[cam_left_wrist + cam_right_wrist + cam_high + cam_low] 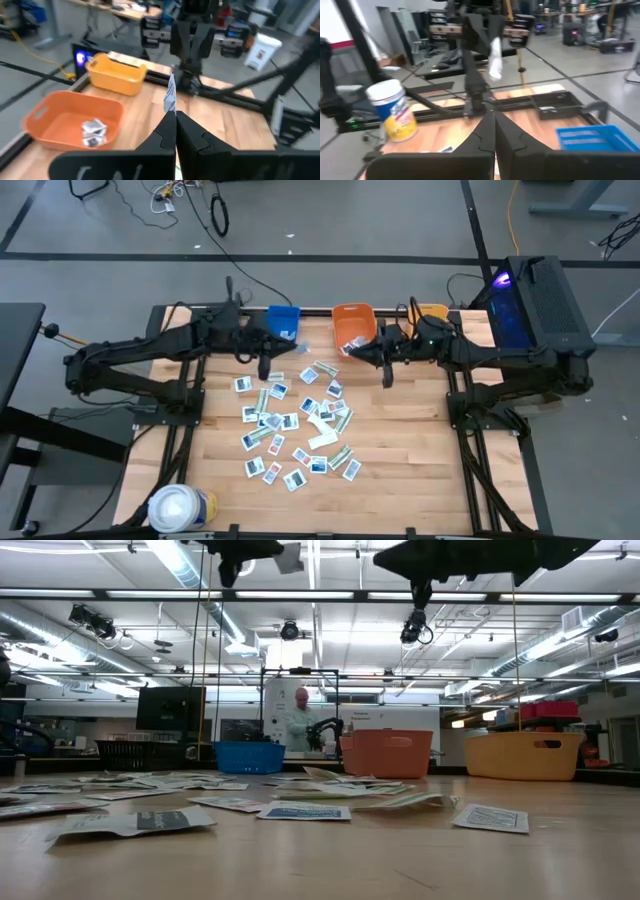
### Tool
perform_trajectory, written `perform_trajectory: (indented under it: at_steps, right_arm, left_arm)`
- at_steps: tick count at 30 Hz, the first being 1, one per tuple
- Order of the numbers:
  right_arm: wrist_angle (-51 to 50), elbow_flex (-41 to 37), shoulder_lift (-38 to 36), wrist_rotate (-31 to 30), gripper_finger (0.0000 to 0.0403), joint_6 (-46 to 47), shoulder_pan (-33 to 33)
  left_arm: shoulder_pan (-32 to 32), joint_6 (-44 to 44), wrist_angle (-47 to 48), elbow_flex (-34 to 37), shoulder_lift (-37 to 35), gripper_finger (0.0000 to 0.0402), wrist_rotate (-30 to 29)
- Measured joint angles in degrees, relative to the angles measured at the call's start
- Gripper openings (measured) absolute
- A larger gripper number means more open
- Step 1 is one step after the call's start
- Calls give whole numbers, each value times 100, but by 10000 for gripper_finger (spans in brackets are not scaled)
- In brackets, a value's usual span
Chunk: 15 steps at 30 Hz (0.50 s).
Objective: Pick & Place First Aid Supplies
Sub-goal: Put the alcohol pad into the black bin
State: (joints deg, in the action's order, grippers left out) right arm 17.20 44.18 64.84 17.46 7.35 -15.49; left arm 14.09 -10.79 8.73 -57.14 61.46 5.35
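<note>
Progress: early, by my read. Most of the small flat white first aid packets with blue or red print [290,420] lie scattered across the middle of the wooden table [420,470], with a few longer pale greenish strips [341,456] among them. Dozens left to move.

Done so far, as far as visible: the orange plastic bin [47,117] holds a small crumpled bit of white packet material [93,133]. The blue plastic bin holds a white packet or two. Can't tell the contents of the yellow plastic bin [116,75].

Left gripper [175,114]: fingers closed, pinching one white packet with blue print [170,93] that sticks up from the tips. It hangs above the table's far edge, near the blue bin, with the packet clear of the table. Likely the next drop, but which bin it goes to isn't clear from here.

Right gripper [494,114]: fingers closed, nothing visible between them. It hangs above the table just in front of the orange bin, beside the pile.

A large white tub with a yellow-blue band [180,508] stands at the near left corner, well apart from the packets. A person stands in the room beyond the table.
</note>
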Motion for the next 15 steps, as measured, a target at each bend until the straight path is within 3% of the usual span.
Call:
perform_trajectory:
  at_steps: [7,15]
  right_arm:
    - [-356,2,0,-9,0,-143,-475]
    - [-839,2,0,13,0,-217,-658]
  left_arm:
    - [497,-11,768,168,-525,0,-500]
    - [894,99,1196,170,-626,0,-274]
